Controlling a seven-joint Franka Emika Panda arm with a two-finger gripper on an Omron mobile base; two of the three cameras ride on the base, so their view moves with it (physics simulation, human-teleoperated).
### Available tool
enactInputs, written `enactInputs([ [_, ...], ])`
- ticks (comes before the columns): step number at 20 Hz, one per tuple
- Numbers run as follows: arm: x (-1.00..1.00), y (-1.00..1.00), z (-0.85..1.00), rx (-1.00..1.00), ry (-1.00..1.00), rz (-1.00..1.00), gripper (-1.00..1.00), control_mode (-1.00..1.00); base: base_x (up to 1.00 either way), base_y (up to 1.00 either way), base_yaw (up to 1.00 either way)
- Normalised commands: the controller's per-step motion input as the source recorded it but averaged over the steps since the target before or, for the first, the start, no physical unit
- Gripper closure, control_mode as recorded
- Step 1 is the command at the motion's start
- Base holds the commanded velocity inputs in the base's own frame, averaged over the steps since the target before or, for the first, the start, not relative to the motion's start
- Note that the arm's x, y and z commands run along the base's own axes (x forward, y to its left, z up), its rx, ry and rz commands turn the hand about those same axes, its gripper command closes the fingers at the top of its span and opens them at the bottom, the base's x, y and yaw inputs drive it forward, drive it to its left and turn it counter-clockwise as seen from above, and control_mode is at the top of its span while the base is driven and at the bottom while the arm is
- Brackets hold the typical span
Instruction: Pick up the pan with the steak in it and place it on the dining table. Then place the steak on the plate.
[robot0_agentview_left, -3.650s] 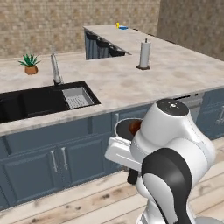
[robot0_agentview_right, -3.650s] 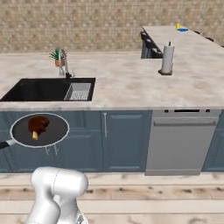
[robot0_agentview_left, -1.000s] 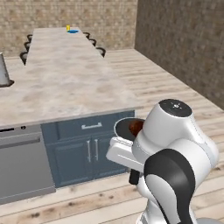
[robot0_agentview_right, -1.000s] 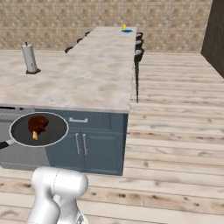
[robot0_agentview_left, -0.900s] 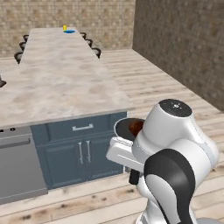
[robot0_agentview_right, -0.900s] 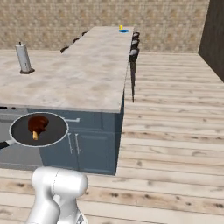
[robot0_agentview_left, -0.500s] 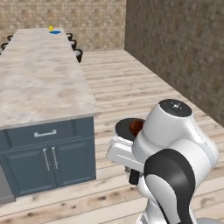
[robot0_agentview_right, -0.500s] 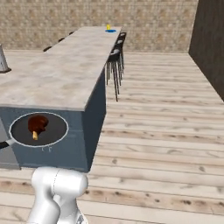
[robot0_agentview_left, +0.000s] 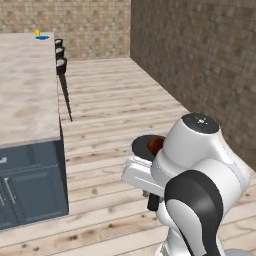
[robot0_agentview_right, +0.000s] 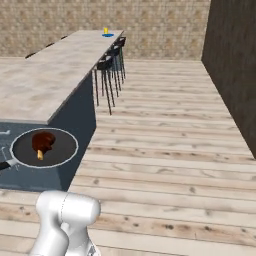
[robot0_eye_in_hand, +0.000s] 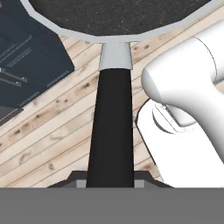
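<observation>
The end effector (robot0_eye_in_hand: 111, 181) was clamped on the straight black handle of the pan (robot0_agentview_right: 44, 146), its two dark tips pressed against the sides of the handle at the 6 o'clock edge of the hand view, with the handle running up toward 12 o'clock into the silvery rim of the pan. In the right base view the pan hung level in the air at about 8 o'clock, in front of the dark blue cabinet end, with its handle leading off toward 9 o'clock. The steak (robot0_agentview_right: 42, 142) lay inside the pan, slightly toward the middle-left of its black floor, its orange-tan patch pointing to 6 o'clock. In the left base view the pan showed as a dark rim just at 10 o'clock of the white arm's upper joint, the steak (robot0_agentview_left: 156, 145) peeking out reddish-brown beside that joint. The long bench (robot0_agentview_right: 45, 80) with its beige-grey marbled stone top stretched away toward 12 o'clock, its near corner just above the pan in the right base view. A row of dark stools (robot0_agentview_right: 111, 62) stood along its side, toward 1 o'clock of the pan. At the far end of the bench sat a small blue dish (robot0_agentview_right: 107, 34) with something yellow beside it. Wooden floor (robot0_agentview_right: 165, 150) filled the area from 3 to 5 o'clock, bounded by a dark wall (robot0_agentview_right: 232, 65) at 2 o'clock.
</observation>
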Motion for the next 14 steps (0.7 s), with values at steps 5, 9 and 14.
enactInputs([
  [5, 0.0, 0.0, 0.0, 0.0, 0.0, 0.0, 1.0, 1.0, 0.33, -0.97, 0.01],
  [9, 0.0, 0.0, 0.0, 0.0, 0.0, 0.0, 1.0, 1.0, 0.95, -0.56, 0.04],
  [14, 0.0, 0.0, 0.0, 0.0, 0.0, 0.0, 1.0, 1.0, 1.0, -0.37, 0.01],
])
